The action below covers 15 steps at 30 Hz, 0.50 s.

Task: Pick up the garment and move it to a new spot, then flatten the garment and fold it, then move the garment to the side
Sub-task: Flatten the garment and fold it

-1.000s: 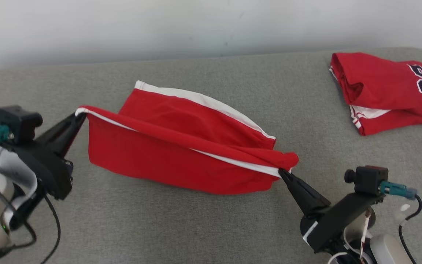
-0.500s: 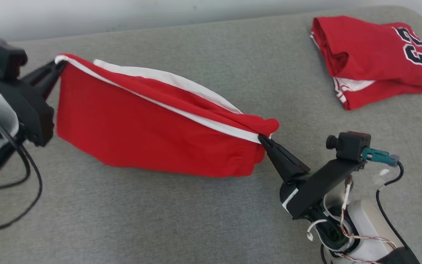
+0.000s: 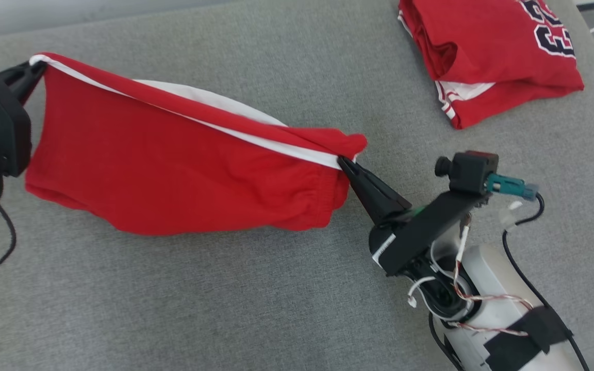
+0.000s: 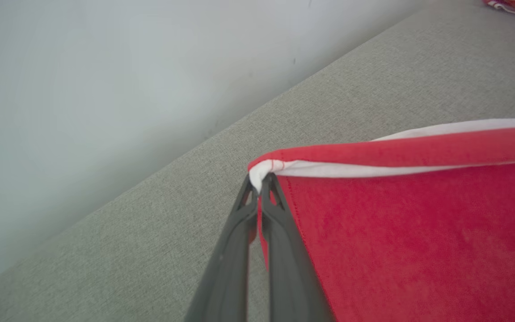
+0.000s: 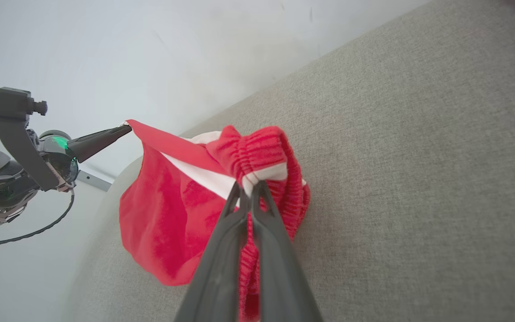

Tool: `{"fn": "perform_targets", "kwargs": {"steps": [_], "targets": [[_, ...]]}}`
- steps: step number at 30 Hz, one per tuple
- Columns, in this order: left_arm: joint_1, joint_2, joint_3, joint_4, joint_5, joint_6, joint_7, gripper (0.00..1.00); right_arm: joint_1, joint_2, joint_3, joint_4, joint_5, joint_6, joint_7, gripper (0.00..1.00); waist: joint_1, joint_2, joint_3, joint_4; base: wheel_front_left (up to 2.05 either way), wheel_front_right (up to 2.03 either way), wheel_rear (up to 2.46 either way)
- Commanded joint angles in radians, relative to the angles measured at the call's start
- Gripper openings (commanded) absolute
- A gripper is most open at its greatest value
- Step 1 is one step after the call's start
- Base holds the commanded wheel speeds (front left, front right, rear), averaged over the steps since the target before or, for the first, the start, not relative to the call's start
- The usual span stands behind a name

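The left gripper (image 3: 38,66) is cut off at the head view's left edge past its dark housing, and its fingertips are buried in the white hem corner of the garment (image 3: 173,170). The tips of the right gripper (image 3: 342,161) vanish under the bunched elastic waistband. The garment's front panel hides its back layer and much of the white band behind. The folded red jersey (image 3: 488,56) is cut by the top edge, its dark numerals incomplete. In the left wrist view the garment runs off the right and bottom edges.

A folded red jersey (image 3: 488,56) with dark, white-edged numerals lay near the far right corner of the grey fabric-covered worktop (image 3: 225,299), which met a pale wall (image 4: 83,89).
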Motion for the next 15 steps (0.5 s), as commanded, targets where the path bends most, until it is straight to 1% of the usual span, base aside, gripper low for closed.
{"fn": "perform_targets", "kwargs": {"steps": [1,10,15], "targets": [[-0.028,0.018,-0.015,0.020,-0.004,0.004,0.010,0.00,-0.027,-0.005,0.008,0.015,0.016,-0.002,-0.018,0.00,-0.0001,-0.0002,0.033,-0.020,0.00,0.00,0.00],[-0.067,0.006,-0.058,0.073,-0.023,0.004,0.031,0.00,-0.126,-0.005,0.096,0.107,0.073,-0.002,-0.083,0.00,-0.0001,-0.0002,0.072,-0.019,0.00,0.00,0.00],[-0.061,-0.007,-0.063,0.079,-0.036,0.004,-0.008,0.00,-0.162,-0.004,0.134,0.145,0.094,-0.002,-0.112,0.00,-0.0001,-0.0002,0.076,-0.016,0.00,0.00,0.00]]}}
